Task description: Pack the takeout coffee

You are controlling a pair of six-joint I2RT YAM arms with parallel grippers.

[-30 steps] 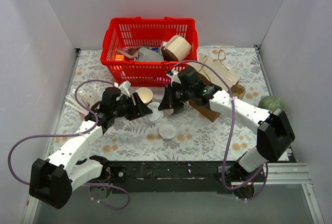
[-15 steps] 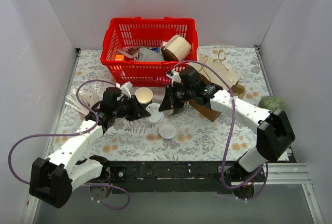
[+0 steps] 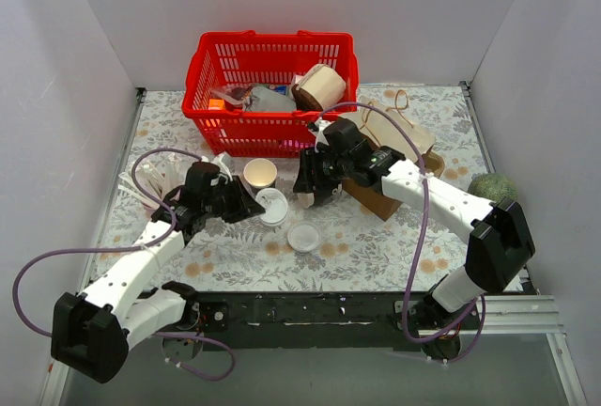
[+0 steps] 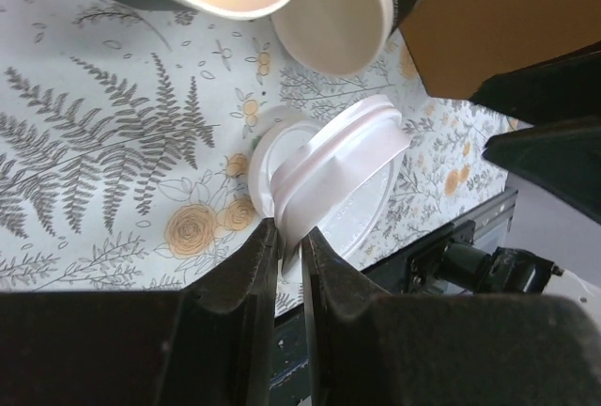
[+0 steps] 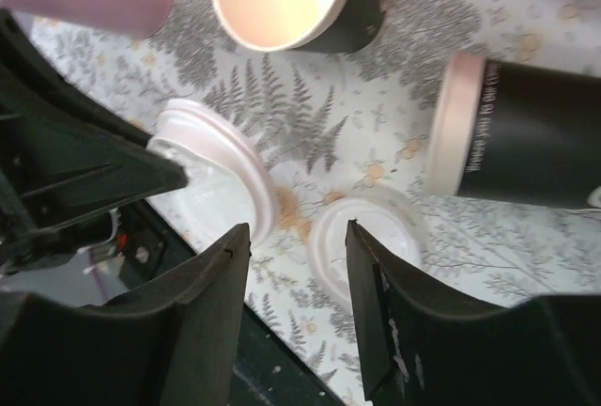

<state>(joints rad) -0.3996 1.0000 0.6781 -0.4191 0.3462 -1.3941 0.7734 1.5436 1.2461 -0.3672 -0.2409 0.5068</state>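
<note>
The takeout coffee (image 5: 526, 133), a dark cup with no lid, lies on its side on the table. It also shows in the left wrist view (image 4: 338, 11). In the top view my right arm hides part of it. A lidless dark cup (image 3: 260, 173) stands upright beside it. My left gripper (image 3: 255, 204) is shut on the edge of a loose white lid (image 4: 343, 157) and holds it tilted just above the table. My right gripper (image 3: 305, 190) is open and empty. It hovers over a second white lid (image 5: 362, 237) that lies flat on the table (image 3: 376, 237).
A red basket (image 3: 272, 82) with several items stands at the back. A brown paper bag (image 3: 394, 157) lies under my right arm. A green ball (image 3: 493, 186) sits at the right edge. White crumpled plastic (image 3: 141, 188) lies at the left.
My left gripper has drawn back a little toward the near left with the lid in it. My right gripper has shifted slightly right, away from that lid.
</note>
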